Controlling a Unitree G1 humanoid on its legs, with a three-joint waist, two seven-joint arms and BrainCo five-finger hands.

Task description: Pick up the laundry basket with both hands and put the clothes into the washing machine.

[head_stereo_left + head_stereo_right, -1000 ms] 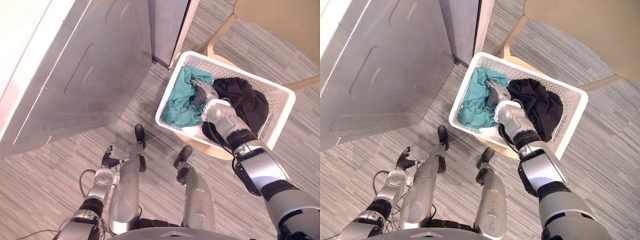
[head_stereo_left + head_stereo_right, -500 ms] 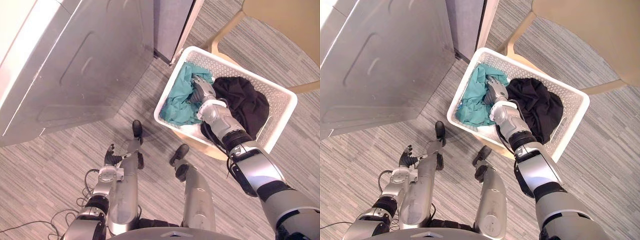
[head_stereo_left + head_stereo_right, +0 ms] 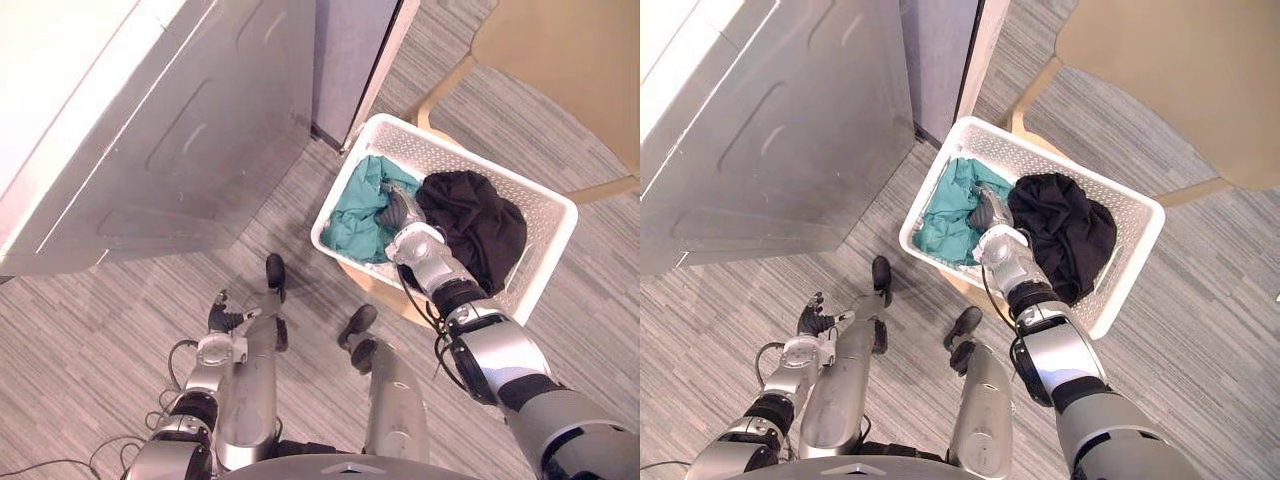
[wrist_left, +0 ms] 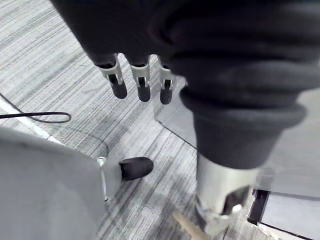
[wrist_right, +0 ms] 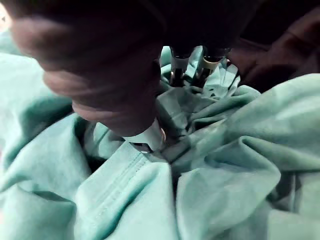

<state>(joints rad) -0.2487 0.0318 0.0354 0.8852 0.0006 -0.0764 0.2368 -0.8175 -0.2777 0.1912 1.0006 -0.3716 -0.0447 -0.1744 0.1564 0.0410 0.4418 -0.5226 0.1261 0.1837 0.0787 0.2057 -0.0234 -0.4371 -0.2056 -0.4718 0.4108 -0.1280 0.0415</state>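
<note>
Well, the right robot hand (image 3: 397,208) is down inside the white laundry basket (image 3: 470,155), reaching in over the basket's near rim. In its wrist view the thumb and fingers (image 5: 179,70) are sunk into the teal garment (image 3: 355,215). They pinch a bunched fold of that cloth between them, though the fingertips themselves are buried in the folds.

Most of the teal garment lies heaped on the left side of that robot hand, filling that end of the basket. A black garment (image 3: 475,225) is piled right against the robot hand's other side and takes up the rest of the basket. The two garments meet just about where the robot hand goes in. Both are in the basket, and neither is lifted clear of it.

A rounded tan wooden seat edge (image 3: 385,290) shows from under the basket's near side. A tan chair (image 3: 560,60) stands beyond the right robot hand, past the far rim.

The washing machine (image 3: 180,150) stands well off to the left of the right robot hand. Its grey embossed side panel is turned toward the robot, and a strip of grey striped floor (image 3: 120,330) lies between it and the basket.

The left robot hand (image 3: 222,318) hangs low at the robot's side above that floor, well apart from the basket and touching nothing. Its fingers (image 4: 142,85) are spread loosely and point down, nearly straight.
</note>
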